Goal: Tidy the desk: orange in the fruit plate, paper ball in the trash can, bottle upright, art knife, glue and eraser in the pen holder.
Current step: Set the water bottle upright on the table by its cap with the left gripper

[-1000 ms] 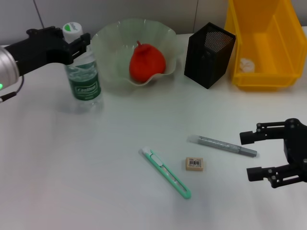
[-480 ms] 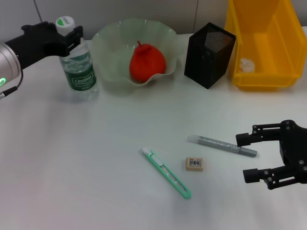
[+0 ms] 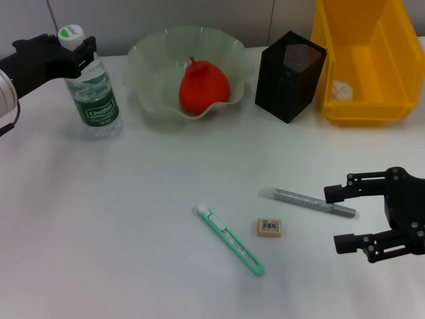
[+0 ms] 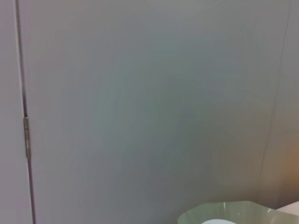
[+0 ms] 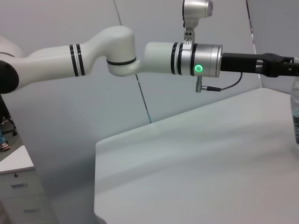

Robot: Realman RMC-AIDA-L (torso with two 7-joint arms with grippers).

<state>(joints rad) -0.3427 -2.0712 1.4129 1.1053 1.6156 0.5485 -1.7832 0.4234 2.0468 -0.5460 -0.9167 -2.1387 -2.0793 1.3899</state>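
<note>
My left gripper (image 3: 74, 57) is shut on the neck of the clear bottle (image 3: 93, 96), which stands almost upright at the far left of the table; the bottle (image 5: 295, 112) also shows at the edge of the right wrist view. The orange (image 3: 204, 85) lies in the pale green fruit plate (image 3: 156, 53). A white paper ball (image 3: 341, 88) sits inside the yellow trash can (image 3: 362, 109). The green art knife (image 3: 230, 240), tan eraser (image 3: 269, 227) and grey glue stick (image 3: 309, 201) lie on the table. My right gripper (image 3: 334, 219) stands open just right of the glue's end.
The black mesh pen holder (image 3: 290, 74) stands between the plate and the trash can. In the left wrist view only the wall and the plate's rim (image 4: 224, 211) show. My left arm (image 5: 140, 58) spans the right wrist view above the table.
My left gripper has carried the bottle leftward, away from the plate. The right gripper has shifted slightly left toward the glue.
</note>
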